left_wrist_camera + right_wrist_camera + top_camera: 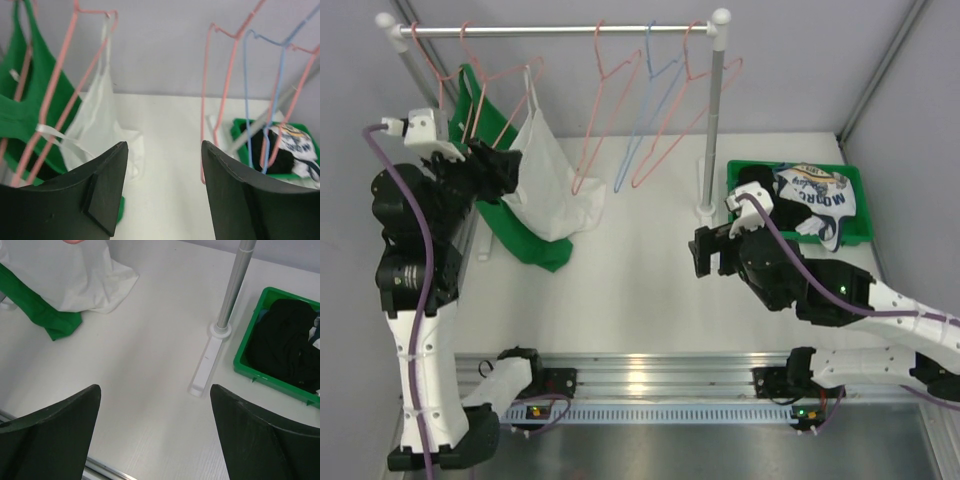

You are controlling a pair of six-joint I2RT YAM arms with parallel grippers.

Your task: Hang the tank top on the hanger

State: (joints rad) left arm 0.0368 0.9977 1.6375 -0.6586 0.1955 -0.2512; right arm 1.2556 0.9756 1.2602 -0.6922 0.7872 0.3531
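The thin white tank top hangs vertically on the pink wire hanger, straps up, hem on the white table; left gripper and right gripper gape empty.

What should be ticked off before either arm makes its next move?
1. Left gripper open and holding nothing: ok.
2. Right gripper open and holding nothing: ok.
3. Tank top hanging from the hanger: ok.
4. Both straps over the hanger: cannot tell; one strap loops low.
5. Hanger hooked on the rail: ok.
6. Top clear of the table: not ok; its hem rests there.
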